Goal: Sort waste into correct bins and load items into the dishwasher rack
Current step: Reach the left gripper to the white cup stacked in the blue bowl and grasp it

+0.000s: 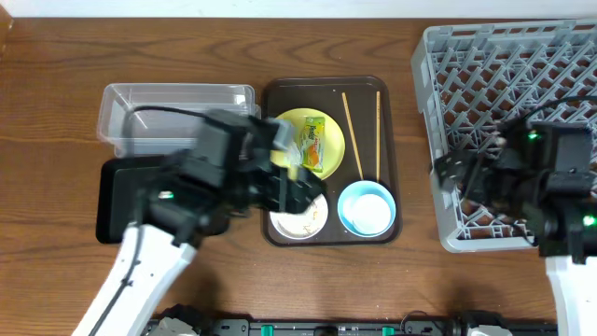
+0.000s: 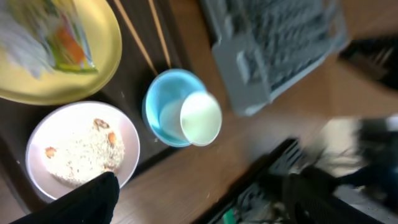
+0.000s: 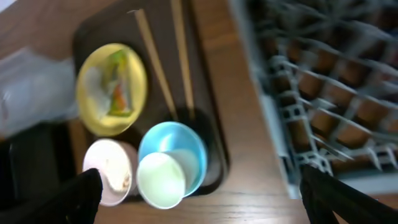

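Hovering over the brown serving tray, my left gripper hangs with jaws spread and nothing between them, high above the white bowl. That bowl holds a heap of white rice grains flecked with orange bits. The yellow-green wrapper, printed in orange and green, lies on the pale-yellow plate at the tray's far side. A small white cup sits inside the light-blue bowl. Two thin wooden chopsticks lie lengthwise on the tray, apart. My right gripper, jaws likewise wide and empty, hangs over the grey dishwasher rack. The clear tub and black tray sit left of the brown tray.
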### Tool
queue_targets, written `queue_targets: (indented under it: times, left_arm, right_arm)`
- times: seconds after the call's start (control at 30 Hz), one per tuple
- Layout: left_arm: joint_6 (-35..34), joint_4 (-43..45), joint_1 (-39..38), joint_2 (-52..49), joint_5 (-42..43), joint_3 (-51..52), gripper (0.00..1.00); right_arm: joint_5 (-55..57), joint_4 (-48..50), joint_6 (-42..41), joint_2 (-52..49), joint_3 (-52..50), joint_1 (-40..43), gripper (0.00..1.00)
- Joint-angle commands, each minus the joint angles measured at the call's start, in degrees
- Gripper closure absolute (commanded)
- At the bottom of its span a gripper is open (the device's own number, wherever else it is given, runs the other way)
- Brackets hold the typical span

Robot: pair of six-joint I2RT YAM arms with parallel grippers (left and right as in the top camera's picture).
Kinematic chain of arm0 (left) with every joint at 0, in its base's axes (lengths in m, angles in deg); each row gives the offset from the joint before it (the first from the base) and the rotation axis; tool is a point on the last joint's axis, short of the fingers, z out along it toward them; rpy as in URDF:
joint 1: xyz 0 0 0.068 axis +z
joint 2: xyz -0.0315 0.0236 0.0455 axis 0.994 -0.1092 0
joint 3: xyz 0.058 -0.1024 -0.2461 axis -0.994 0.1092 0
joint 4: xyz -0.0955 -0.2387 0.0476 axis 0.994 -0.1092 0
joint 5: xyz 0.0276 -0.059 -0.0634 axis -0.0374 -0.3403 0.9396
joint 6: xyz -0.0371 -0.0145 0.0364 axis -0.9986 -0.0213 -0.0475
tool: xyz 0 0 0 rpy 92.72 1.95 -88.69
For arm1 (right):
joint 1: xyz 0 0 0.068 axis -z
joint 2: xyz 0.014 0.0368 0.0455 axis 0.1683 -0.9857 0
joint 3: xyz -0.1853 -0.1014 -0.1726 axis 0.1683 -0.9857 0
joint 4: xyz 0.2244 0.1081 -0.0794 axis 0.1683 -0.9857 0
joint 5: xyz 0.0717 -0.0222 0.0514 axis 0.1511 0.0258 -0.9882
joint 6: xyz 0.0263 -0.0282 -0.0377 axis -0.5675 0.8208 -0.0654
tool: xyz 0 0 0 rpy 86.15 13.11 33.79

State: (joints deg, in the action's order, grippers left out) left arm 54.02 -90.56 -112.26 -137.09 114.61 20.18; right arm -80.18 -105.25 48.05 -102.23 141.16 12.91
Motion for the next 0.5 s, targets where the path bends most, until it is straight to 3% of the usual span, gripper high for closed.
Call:
queue_targets:
  times: [0.0, 0.1, 0.27, 0.47]
  left_arm:
    - [-0.57, 0.11, -8.11, -4.15, -14.38, -1.22, 0.16]
    - [-2.03, 1.60, -13.40, -9.31, -19.04, -1.22, 0.19]
    - [-2.21, 7.87, -19.21, -18.78, -19.17, -1.22, 0.25]
    - [-3.69, 12.24, -20.44, -26.27, -19.17, -1.22, 0.44]
  right_arm:
    - [-2.58, -1.05, -1.31, -0.02, 1.49, 3.72, 0.01]
    - [-4.59, -2.03, 1.79, 0.28, 1.49, 3.87, 0.01]
    - [-4.55, -3.65, 3.13, 0.37, 1.49, 3.87, 0.01]
    - [-4.52, -4.70, 3.37, 0.37, 1.49, 3.87, 0.01]
